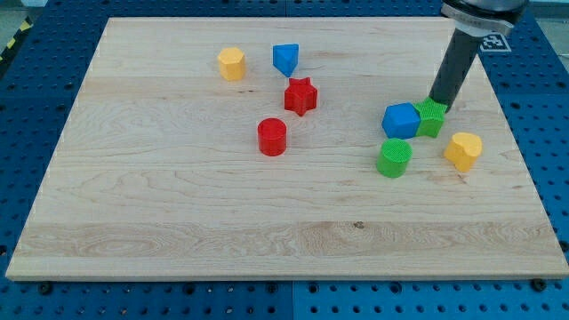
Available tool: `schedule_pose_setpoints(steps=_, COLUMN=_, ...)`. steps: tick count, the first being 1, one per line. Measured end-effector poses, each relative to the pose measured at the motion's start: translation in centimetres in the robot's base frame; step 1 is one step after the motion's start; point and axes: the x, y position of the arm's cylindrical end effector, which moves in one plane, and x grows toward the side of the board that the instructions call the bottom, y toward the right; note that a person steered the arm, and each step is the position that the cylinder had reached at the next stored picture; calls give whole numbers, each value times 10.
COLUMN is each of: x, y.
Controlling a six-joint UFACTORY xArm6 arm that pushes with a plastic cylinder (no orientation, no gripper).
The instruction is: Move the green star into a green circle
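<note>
Your arm has no fingers to spread or pinch, only a rod, and my tip sits at the upper right edge of the green star, touching or all but touching it. The star lies toward the board's right side, pressed against the blue block on its left, with the green circle just below and to the left. You appear to be in the pushing step. Next, drive the star down-left toward the circle, mindful that the blue block may get dragged along.

Pale wooden board on blue, seemingly perforated, table.
</note>
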Motion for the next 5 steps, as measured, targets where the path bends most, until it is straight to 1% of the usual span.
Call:
schedule_pose_setpoints(steps=2, x=-27, y=-9)
schedule_pose_setpoints(steps=3, x=-12, y=-9)
schedule_pose_setpoints(steps=4, x=12, y=-9)
schedule_pose_setpoints(steps=5, x=24, y=-8)
